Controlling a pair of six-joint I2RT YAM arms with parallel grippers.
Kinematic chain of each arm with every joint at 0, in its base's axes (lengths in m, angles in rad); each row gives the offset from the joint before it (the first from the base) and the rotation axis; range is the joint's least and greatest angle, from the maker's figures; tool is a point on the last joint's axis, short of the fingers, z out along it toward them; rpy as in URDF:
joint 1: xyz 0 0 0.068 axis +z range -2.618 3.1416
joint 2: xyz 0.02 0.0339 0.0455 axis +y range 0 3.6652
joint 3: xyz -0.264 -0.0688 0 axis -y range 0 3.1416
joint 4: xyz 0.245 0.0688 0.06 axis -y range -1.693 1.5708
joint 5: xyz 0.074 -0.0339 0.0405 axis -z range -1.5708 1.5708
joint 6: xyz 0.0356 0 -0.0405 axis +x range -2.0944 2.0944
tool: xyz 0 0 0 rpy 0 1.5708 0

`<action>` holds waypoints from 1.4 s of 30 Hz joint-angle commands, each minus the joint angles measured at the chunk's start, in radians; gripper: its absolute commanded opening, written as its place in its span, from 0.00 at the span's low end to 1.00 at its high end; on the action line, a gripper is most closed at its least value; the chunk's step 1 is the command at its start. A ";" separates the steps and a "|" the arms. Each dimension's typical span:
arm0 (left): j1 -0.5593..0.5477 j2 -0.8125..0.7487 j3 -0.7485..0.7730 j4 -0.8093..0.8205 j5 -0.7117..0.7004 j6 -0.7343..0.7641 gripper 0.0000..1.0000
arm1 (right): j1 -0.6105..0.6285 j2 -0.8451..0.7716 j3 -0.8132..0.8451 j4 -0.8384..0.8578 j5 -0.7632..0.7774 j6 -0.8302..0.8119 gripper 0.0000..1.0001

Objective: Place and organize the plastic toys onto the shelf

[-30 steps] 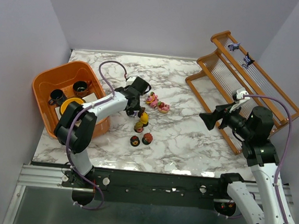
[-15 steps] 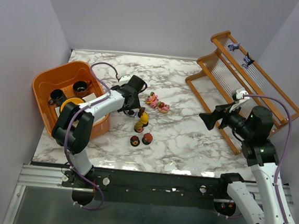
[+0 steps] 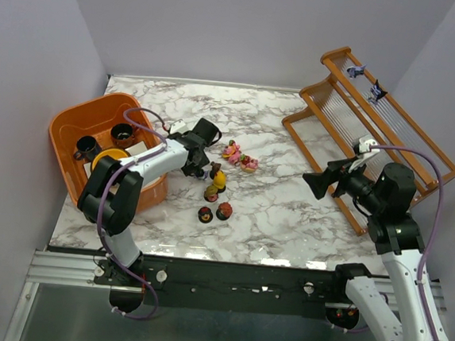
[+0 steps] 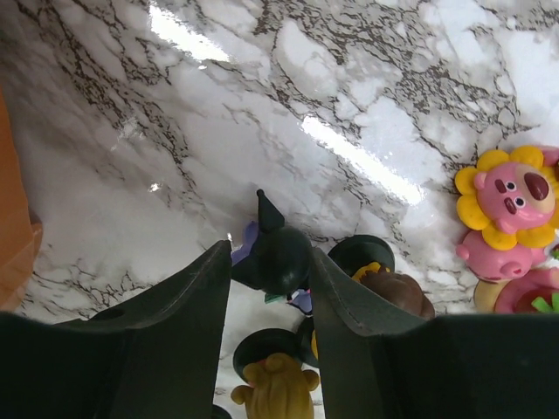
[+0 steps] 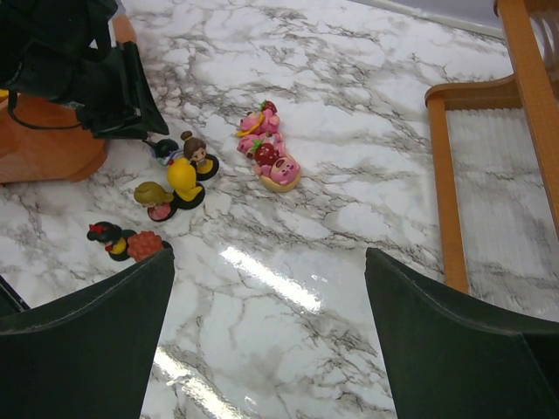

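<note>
From above: shelf [image 3: 333,62] at the back right, slanted, high side at the back. Long rails running from the back middle out toward the near right. Two toys [image 3: 356,71] up on the top tier near its left end, a little apart. The other toys in a small bunch on the table [image 3: 286,223], left of the middle, well away from every edge. A wide stretch of marble between the bunch and the shelf. Tub [image 3: 64,128] just left of the bunch. Left gripper [image 3: 204,167] down at the bunch's left side, near the tub wall. Right gripper [image 3: 314,184] up in the air near the shelf's low front corner, pointing left at the bunch.

From the left wrist: left gripper pinching a black toy [image 4: 278,257], one finger [image 4: 188,323] pressed on each side. Pointy tip aimed ahead, away from the gripper, toward open marble. Hard to tell if standing or lying. Brown-haired toy [image 4: 393,295] just beside it on the right. Yellow toy [image 4: 275,384] lower down between the fingers. Pink toy [image 4: 507,196] with yellow petals off to the right, apart. Tub edge at the far left.

From the right wrist: right gripper [image 5: 269,262] spread wide over marble. Bunch ahead and to the left, pink ones farthest, red and black ones nearest. Shelf's low rail on the right, running from near to far.
</note>
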 commanded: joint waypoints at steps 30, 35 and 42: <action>0.043 0.003 -0.042 0.079 0.053 0.041 0.57 | 0.032 -0.051 -0.050 0.014 0.026 -0.046 0.97; 0.064 0.032 -0.035 0.106 0.111 0.087 0.54 | 0.035 -0.055 -0.051 0.012 0.032 -0.051 0.98; 0.090 0.047 -0.042 0.134 0.185 0.130 0.50 | 0.038 -0.048 -0.048 0.012 0.032 -0.055 0.98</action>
